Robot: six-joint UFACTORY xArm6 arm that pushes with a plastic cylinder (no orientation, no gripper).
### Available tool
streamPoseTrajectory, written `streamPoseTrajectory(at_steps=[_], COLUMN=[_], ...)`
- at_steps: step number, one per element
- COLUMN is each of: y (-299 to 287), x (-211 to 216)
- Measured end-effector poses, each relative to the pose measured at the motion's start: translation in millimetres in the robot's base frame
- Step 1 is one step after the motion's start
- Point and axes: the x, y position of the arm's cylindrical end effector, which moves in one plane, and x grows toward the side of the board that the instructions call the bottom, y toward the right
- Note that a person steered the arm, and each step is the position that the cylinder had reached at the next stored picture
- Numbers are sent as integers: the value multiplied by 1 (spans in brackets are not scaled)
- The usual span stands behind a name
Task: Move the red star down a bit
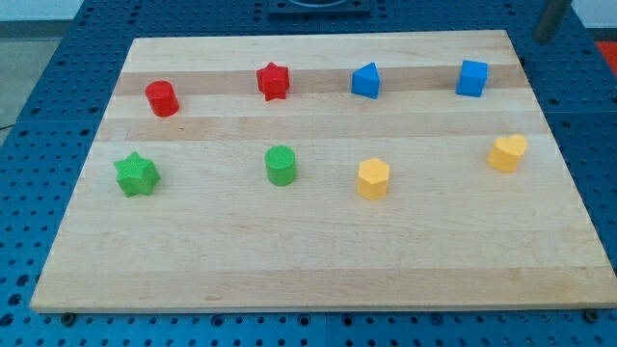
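Note:
The red star (274, 81) lies near the top of the wooden board (318, 270), left of centre. A dark rod comes in at the view's top right corner, and my tip (540, 38) sits just past the board's top right corner. The tip is far to the right of the red star and touches no block. The nearest block to the tip is the blue cube (472, 78).
A red cylinder (162, 98) lies left of the star and a blue wedge-like block (365, 81) to its right. Below are a green star (136, 174), a green cylinder (281, 165), a yellow hexagon (373, 179) and a yellow heart (507, 152). A blue perforated table surrounds the board.

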Motion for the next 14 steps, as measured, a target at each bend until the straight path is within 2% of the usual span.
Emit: streamPoseTrajectory(at_steps=[1,2,4,5,7,9,10,11,12,13,14], y=[-21,-59,-197,-228,-370,-364,-366,-399,-479,-506,-506], x=[76,106,105,144,117,83,51,27,66,88,41])
